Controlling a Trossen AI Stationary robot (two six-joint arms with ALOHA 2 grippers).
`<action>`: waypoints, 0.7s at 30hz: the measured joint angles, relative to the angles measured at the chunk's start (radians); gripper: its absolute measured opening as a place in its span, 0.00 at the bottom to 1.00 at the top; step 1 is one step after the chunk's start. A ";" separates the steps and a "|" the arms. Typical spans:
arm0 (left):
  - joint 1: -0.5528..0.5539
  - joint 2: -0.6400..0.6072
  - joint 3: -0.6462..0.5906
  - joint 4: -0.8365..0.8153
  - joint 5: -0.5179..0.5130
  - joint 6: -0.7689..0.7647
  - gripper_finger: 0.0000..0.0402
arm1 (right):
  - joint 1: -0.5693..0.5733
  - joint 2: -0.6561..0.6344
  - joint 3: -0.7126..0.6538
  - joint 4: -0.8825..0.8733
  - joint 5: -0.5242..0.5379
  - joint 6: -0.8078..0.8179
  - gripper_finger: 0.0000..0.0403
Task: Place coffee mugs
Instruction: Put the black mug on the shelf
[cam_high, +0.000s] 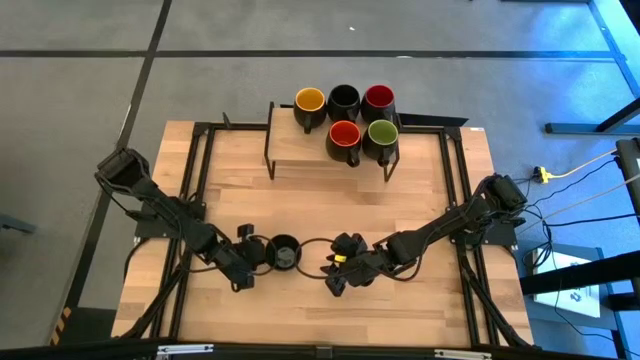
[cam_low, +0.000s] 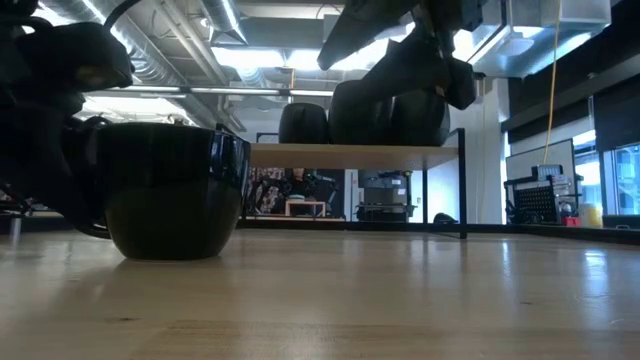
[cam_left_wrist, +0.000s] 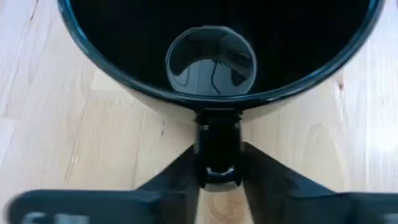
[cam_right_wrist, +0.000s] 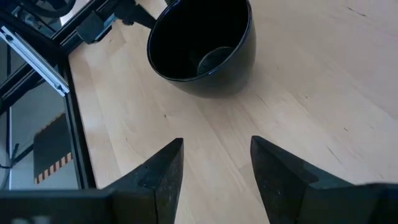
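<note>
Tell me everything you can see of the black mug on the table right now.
The black mug is glossy, ceramic-looking, black inside and out, and appears empty. It stands upright on the wooden table, near its middle, between the two arms. Its side handle points at the left gripper, whose fingers flank it closely.

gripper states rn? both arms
Left gripper: fingers either side of the black mug's handle; a firm grip cannot be told.
Right gripper: open, holding nothing, hanging well above the table near that mug.
</note>
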 joint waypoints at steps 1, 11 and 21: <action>0.000 0.000 0.000 0.000 0.002 -0.005 0.22 | 0.000 0.000 0.000 0.000 0.000 -0.007 0.43; 0.000 -0.009 0.117 -0.065 0.052 -0.082 0.17 | 0.000 -0.064 0.000 -0.012 0.005 -0.132 0.43; 0.041 -0.007 0.475 -0.397 -0.110 -0.192 0.17 | 0.000 -0.310 0.000 -0.209 0.131 -0.380 0.43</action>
